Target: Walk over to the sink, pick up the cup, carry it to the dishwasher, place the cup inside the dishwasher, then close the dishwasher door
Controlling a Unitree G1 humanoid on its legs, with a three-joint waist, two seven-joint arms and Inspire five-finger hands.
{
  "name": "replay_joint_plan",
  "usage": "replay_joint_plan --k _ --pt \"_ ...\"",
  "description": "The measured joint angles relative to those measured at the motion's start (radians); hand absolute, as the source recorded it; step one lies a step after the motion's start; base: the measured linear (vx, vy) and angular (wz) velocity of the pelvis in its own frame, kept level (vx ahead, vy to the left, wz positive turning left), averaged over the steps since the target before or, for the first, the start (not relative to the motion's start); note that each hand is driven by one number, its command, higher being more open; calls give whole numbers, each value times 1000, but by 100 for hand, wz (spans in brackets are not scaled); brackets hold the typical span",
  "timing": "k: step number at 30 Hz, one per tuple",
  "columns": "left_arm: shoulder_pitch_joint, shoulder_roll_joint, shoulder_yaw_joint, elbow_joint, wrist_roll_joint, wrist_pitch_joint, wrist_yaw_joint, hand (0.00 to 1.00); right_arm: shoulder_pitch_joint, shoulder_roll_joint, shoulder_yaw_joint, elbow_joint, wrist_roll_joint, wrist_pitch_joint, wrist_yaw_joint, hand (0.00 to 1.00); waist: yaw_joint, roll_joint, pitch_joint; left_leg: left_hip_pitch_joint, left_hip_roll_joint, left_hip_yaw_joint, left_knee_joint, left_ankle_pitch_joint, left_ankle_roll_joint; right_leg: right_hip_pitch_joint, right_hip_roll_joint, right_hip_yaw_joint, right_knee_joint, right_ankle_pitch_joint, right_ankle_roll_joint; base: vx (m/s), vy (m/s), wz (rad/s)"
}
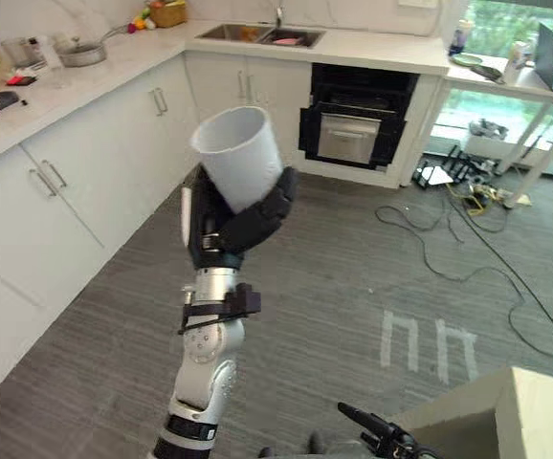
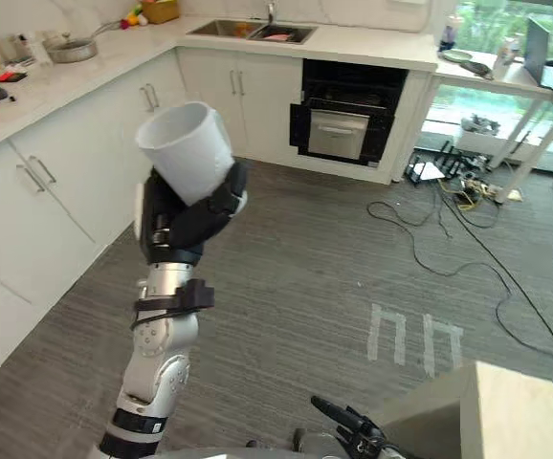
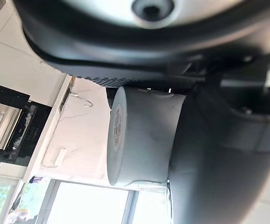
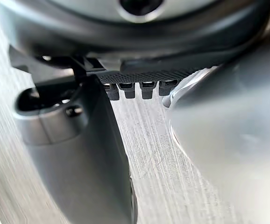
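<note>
Fingers (image 1: 269, 203) of L hand (image 1: 221, 229) clenched round white cup (image 1: 241, 158) (rim up); forearm (image 1: 208, 356) upright.

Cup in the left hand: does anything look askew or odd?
The cup sits tilted off upright, with the left hand curled round its lower part. Loose cables sprawl on the floor ahead, to the right.

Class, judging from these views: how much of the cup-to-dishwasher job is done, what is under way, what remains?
Done: the cup is picked up, held in the left hand, fingers curled round it. In hand: carrying it over the floor, the right hand idle below. Left: reaching the open dishwasher near the sink, placing the cup inside, closing the door.
</note>
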Motion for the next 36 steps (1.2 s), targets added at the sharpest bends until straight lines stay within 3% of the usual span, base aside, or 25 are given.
replay_joint_plan --k 2,5,10,12,14,17,18,19,20,21,22,24,27,28,36 --pt "-14 2 -34 -12 -3 22 -49 0 6 -5 -2 -3 0 2 2 100 -2 8 -12 2 3 -52 9 0 -18 3 -3 -62 48 -19 -47 246 -241 85" --pt "-40 -3 -58 -12 -14 49 -102 0 26 -3 -1 -15 0 4 15 100 -1 6 -18 3 17 -58 32 -1 -20 31 8 -82 60 -28 -56 155 -154 93" --pt "-39 -3 -74 -51 -23 60 -118 0 49 4 2 -38 3 -3 18 100 16 -14 -46 -5 23 -62 25 -31 -50 50 11 -106 33 -90 -114 83 -105 49" --pt "-39 -3 -110 -51 -23 66 -126 0 62 3 20 -41 13 -11 16 100 2 -17 -64 -29 23 -55 83 -60 -49 65 4 -147 14 -95 -123 -4 -25 60" --pt "-39 -3 -171 -51 -22 69 -137 0 71 1 32 -43 15 -12 16 100 -10 -16 -77 -61 25 -21 178 -103 -39 101 1 -196 -17 -96 -125 28 10 76" --pt "-32 -5 -249 -50 -20 70 -173 0 82 -8 41 -44 13 5 21 100 5 -14 -78 -207 38 126 479 -126 -70 182 -2 -254 -79 -105 -135 78 102 67" --pt "-28 -6 -242 -50 -21 69 -193 0 81 -16 49 -44 11 24 21 100 10 -13 -75 -278 104 252 621 -146 -47 215 -1 -277 -101 -102 -135 111 163 39" --pt "-14 -8 -225 -49 -25 66 -210 0 85 -28 70 -44 11 43 24 100 23 -17 -74 -284 167 348 608 -161 -27 248 -3 -282 -120 -91 -114 98 134 25" --pt "-11 -8 -217 -49 -33 65 -220 0 87 -36 81 -44 11 49 28 100 30 -16 -75 -271 186 372 546 -152 -27 259 -4 -281 -125 -92 -110 133 135 2" --pt "-11 -9 -199 -54 -52 59 -235 0 88 -52 91 -41 10 60 52 100 47 -7 -80 -245 202 391 387 -92 -20 266 -1 -271 -116 -106 -86 148 139 -7" --pt "-7 -4 -189 -57 -60 52 -239 0 84 -54 96 -35 7 63 57 100 52 -6 -86 -216 186 398 332 -95 -4 263 -4 -256 -109 -108 -84 207 189 -13" --pt "0 18 -150 -66 -114 46 -235 0 68 -41 107 -25 3 65 80 100 51 -65 -76 -133 100 433 140 -8 19 240 -64 -137 -100 -105 -81 187 214 -4" --pt "4 24 -169 -66 -129 46 -226 0 70 -42 108 -20 48 62 58 100 49 -71 -78 -70 59 433 10 44 27 238 -87 -84 -98 -95 -66 64 118 8" --pt "-45 37 -354 -75 -125 87 -220 0 60 -44 123 -20 93 66 54 100 21 -73 -87 0 106 454 -215 184 -24 218 -19 19 -142 -47 -72 -16 37 -2" --pt "-46 37 -322 -74 -124 89 -236 0 52 -67 152 -22 121 60 55 100 18 -43 -70 -27 155 467 -212 210 -40 219 17 6 -224 2 -89 -88 -67 1"
